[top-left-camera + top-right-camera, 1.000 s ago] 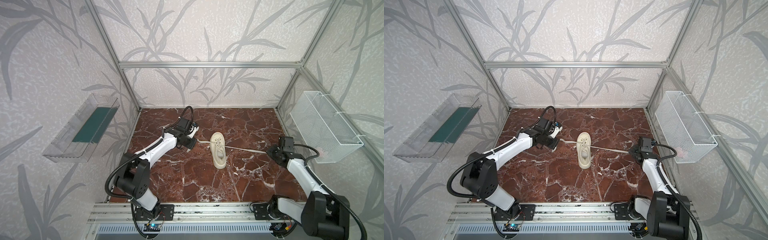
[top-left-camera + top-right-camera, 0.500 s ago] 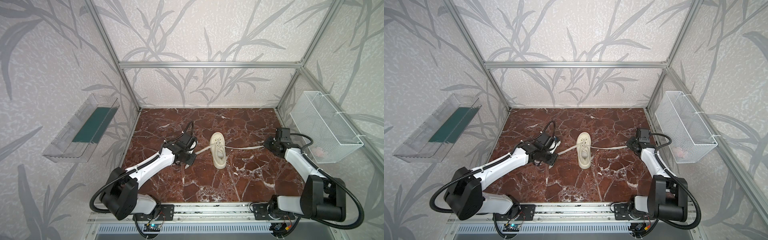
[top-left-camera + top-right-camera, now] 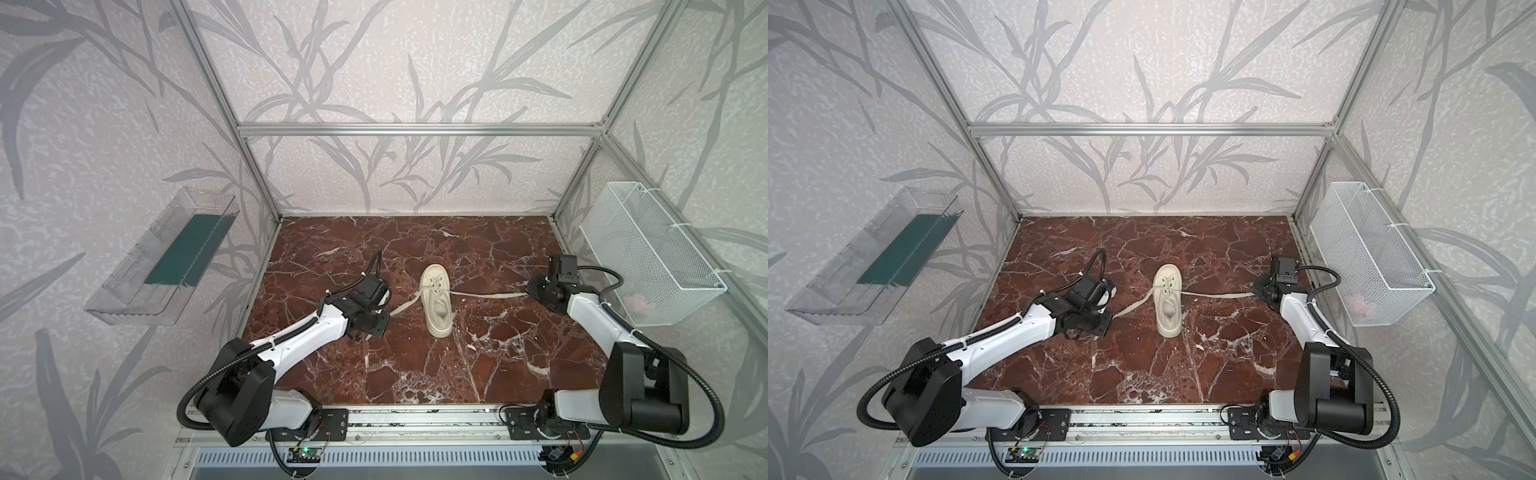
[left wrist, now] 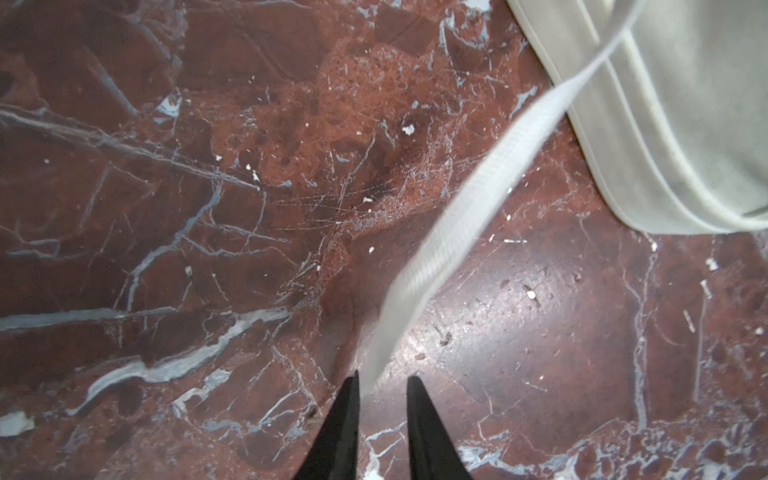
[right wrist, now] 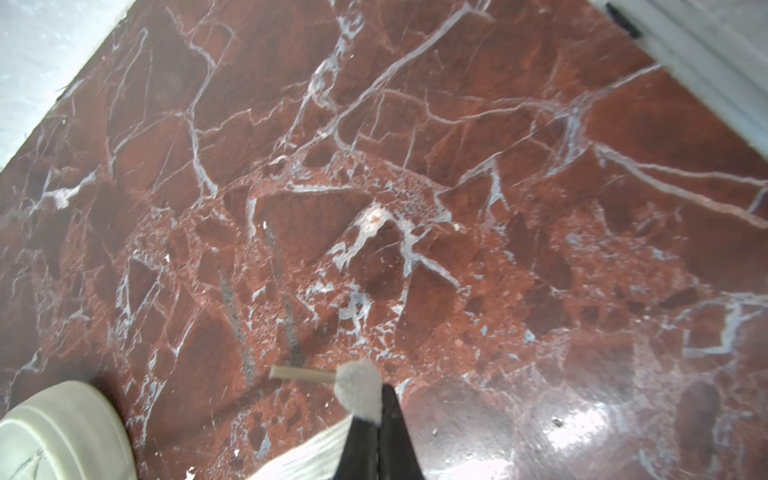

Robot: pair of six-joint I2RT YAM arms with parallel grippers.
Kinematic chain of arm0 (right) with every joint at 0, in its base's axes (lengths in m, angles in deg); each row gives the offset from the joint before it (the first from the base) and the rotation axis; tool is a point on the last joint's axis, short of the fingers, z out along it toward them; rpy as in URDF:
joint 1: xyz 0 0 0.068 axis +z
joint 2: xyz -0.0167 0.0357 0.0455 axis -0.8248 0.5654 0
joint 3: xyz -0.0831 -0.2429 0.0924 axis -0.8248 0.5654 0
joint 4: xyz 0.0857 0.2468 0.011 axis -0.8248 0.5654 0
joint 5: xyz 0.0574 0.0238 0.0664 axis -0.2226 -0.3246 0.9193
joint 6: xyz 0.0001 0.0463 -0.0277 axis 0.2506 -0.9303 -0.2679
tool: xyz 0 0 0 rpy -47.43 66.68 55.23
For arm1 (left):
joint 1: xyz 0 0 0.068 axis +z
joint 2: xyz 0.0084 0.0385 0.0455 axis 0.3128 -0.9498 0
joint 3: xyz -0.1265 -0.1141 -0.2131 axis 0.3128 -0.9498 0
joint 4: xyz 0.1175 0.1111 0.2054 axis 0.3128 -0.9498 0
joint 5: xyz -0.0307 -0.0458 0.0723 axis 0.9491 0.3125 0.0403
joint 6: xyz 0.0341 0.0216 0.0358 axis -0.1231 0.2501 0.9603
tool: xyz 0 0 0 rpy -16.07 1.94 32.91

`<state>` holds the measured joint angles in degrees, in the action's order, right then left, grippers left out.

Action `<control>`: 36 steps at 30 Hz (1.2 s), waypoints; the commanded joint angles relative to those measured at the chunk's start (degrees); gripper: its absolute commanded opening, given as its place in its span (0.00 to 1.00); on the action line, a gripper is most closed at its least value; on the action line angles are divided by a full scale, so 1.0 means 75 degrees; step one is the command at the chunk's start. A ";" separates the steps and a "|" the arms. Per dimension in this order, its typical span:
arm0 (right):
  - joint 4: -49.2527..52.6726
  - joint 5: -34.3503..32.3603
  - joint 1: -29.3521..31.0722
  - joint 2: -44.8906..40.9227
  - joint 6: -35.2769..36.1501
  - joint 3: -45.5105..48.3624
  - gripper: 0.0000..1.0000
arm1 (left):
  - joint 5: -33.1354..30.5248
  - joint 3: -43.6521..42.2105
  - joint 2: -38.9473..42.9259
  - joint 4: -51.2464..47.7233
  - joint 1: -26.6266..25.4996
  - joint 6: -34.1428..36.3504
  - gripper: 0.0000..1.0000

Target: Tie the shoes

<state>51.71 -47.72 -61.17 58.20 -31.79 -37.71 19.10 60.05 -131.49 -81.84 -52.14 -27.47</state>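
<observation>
Reaching low over the desk (image 3: 415, 374), left arm (image 3: 307, 336) from lower left, jaws narrowly parted at a lace end (image 4: 457, 216), right arm (image 3: 590, 311) opposite, jaws clamped on other lace (image 3: 490, 294) of sneaker (image 3: 436, 309).

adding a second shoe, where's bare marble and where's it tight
Free: the wide marble between the shoe and the front rail, and the strip between the shoe and the back wall. Crowded: the middle band, where the left lace runs to the left gripper and the right lace to the right gripper.
</observation>
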 commanded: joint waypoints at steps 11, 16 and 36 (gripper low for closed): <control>0.0708 0.0304 0.1823 0.0183 0.0907 -0.1822 0.00 | -0.0549 -0.0193 0.0781 0.0602 0.0509 0.0161 0.52; 0.1221 0.0198 0.2913 0.0429 0.0753 -0.2682 0.00 | -0.0334 -0.0390 0.0663 0.1001 0.0639 0.0069 0.52; 0.1518 0.1696 0.5406 0.3443 -0.1207 -0.5677 0.00 | 0.0521 -0.1019 0.0889 0.1628 0.0703 -0.0326 0.52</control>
<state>61.85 -37.38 -22.09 82.46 -37.85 -77.36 21.83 53.52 -126.72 -71.26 -47.07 -28.30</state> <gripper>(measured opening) 0.047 0.519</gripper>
